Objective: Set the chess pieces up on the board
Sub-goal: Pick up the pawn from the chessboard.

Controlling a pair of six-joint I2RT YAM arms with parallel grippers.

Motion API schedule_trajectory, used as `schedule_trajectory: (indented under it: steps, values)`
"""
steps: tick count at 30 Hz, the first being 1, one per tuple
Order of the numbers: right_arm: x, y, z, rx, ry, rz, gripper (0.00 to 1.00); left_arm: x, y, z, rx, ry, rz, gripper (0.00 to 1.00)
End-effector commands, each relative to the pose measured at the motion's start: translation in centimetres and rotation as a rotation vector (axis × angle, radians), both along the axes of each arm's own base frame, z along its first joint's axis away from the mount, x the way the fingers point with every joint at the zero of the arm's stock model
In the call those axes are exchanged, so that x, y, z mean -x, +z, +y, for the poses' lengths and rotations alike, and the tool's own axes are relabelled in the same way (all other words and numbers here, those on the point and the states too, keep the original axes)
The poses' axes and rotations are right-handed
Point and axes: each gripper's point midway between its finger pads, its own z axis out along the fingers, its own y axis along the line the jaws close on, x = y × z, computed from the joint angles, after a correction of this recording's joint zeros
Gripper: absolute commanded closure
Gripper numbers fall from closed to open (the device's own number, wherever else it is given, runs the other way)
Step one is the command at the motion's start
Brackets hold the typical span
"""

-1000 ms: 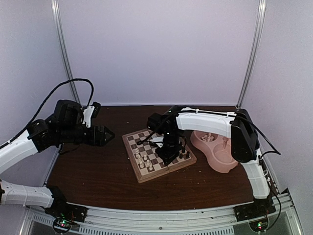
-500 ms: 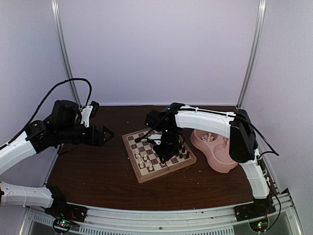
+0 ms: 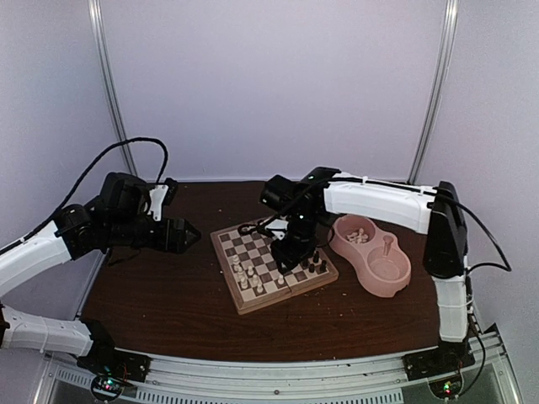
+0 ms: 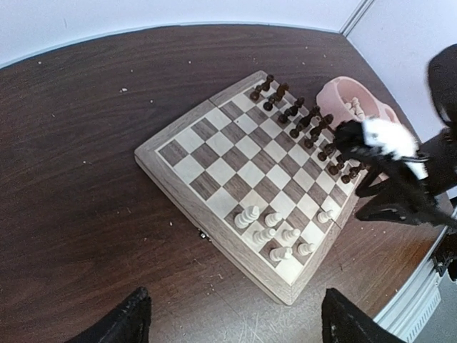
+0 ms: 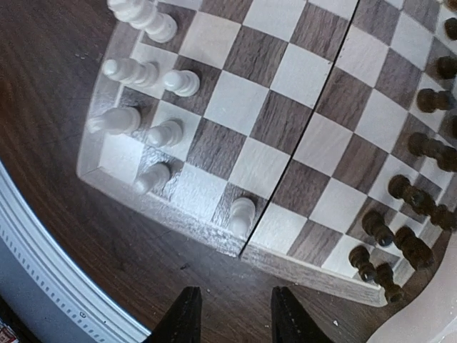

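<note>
The board's [image 4: 235, 153] middle squares lie bare. White pieces [image 4: 264, 234] crowd one corner, dark pieces [image 4: 295, 109] line the opposite edge, the pink bowl [image 3: 370, 286] sits just beside that edge, and the right arm [image 3: 379, 202] hangs over that side.

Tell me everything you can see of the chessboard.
The board is a square wooden chessboard with light and dark brown checks, a pale border and a fold seam across its middle. It lies flat and open on the dark table, turned at an angle to its edge, beside the pink double bowl. Seven cream pieces stand at one end, one apart by the seam; dark pieces line the other end in two rows.
</note>
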Motion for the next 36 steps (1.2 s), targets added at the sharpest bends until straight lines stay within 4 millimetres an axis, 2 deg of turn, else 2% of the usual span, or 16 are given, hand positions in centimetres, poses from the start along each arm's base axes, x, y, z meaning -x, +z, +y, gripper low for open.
schedule_trajectory:
  steps: [1, 5, 10, 12, 13, 15, 19, 25, 27, 32, 36]
  values:
    - [-1.3, 6.1, -1.0, -0.162, -0.016, -0.193, 0.63, -0.5, 0.4, -2.3, 0.013, -0.047, 0.017, 0.19]
    - [-3.1, 7.8, -4.8, -0.224, -0.125, -0.32, 0.64, 0.1, -0.5, -6.1, -0.021, -0.127, 0.058, 0.22]
    - [-5.1, 9.2, -10.6, -0.356, -0.319, -0.429, 0.64, 1.0, -2.0, -11.0, -0.129, -0.225, 0.079, 0.3]
    - [-5.4, 9.5, -13.0, -0.396, -0.377, -0.473, 0.64, 1.3, -2.7, -12.8, -0.178, -0.258, 0.091, 0.32]
    - [-5.1, 8.8, -14.1, -0.395, -0.395, -0.482, 0.64, 1.5, -3.1, -13.6, -0.202, -0.271, 0.095, 0.33]
    - [-4.9, 9.0, -15.8, -0.405, -0.422, -0.531, 0.64, 1.7, -3.7, -15.1, -0.238, -0.298, 0.107, 0.35]
    - [-4.0, 9.0, -17.8, -0.418, -0.438, -0.607, 0.64, 1.9, -4.7, -18.2, -0.272, -0.352, 0.127, 0.42]
    - [-2.6, 8.4, -20.2, -0.433, -0.445, -0.727, 0.64, 1.2, -6.9, -21.4, -0.328, -0.396, 0.159, 0.5]
    - [-2.5, 8.5, -21.2, -0.435, -0.47, -0.78, 0.64, 0.9, -7.6, -22.1, -0.348, -0.398, 0.177, 0.54]
    - [-2.0, 9.6, -22.0, -0.493, -0.494, -0.857, 0.62, 0.4, -9.6, -23.3, -0.378, -0.396, 0.22, 0.56]
    - [-1.7, 9.2, -22.5, -0.506, -0.528, -0.869, 0.61, 0.1, -10.9, -23.4, -0.41, -0.385, 0.242, 0.57]
